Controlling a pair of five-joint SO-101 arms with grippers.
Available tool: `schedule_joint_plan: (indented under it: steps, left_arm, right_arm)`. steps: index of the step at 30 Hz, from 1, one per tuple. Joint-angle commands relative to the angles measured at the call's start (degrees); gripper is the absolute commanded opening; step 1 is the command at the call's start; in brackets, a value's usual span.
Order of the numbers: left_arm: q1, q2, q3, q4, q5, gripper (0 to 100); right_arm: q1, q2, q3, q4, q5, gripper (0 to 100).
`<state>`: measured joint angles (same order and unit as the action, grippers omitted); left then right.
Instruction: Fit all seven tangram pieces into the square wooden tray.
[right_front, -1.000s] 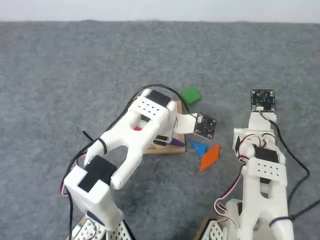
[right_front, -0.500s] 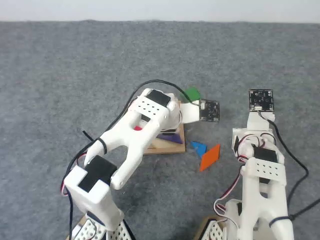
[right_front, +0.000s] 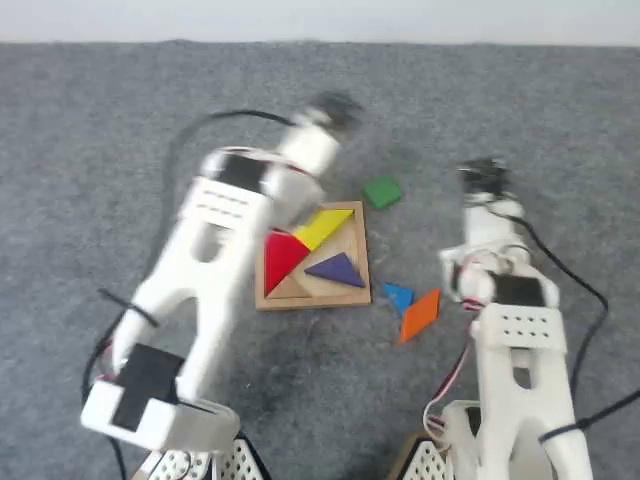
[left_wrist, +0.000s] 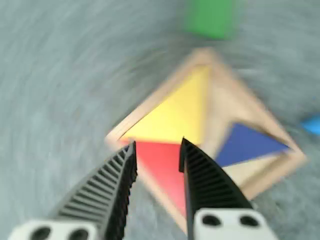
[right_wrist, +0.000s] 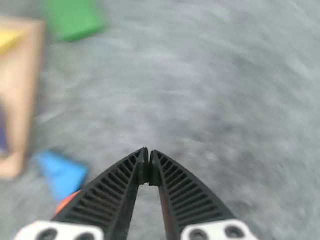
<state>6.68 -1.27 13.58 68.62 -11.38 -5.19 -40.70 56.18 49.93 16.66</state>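
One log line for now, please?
wooden tray: yellow triangle, red triangle, purple triangle | outside: green square, blue triangle, orange parallelogram | left gripper: open, over tray | right gripper: shut, empty

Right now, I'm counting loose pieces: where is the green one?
In the high view, the green piece lies just past the tray's far right corner.

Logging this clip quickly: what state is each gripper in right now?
Left gripper: open, holding nothing.
Right gripper: shut, holding nothing.
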Motion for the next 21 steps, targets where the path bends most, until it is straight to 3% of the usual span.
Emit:
schedule_joint_plan:
  steps: [1,3,8,13,18,21]
  left_arm:
    - [-13.63,-2.99,3.21,-3.08,8.62,13]
    - [-19.69,-2.9,7.16,-6.33,8.44,12]
    - [-28.75,-3.78,16.92,-13.54,7.47,1]
    - [-32.0,-8.18,24.84,-18.64,6.33,1]
    - [-34.02,-14.86,37.32,-32.53,4.04,1]
    - [-33.67,-18.73,40.13,-32.79,2.9,1]
  right_arm:
    - [-11.65,-1.45,-7.47,6.02,3.87,2.1]
    - [-16.84,-1.36,-9.05,6.9,4.31,3.1]
    - [-27.21,3.65,-12.92,6.73,5.27,16.5]
    - [-30.73,18.24,-21.19,5.67,8.97,17.3]
    - [-31.78,33.01,-30.86,6.9,14.42,17.3]
    - [-33.36,40.4,-36.84,9.27,16.44,17.5]
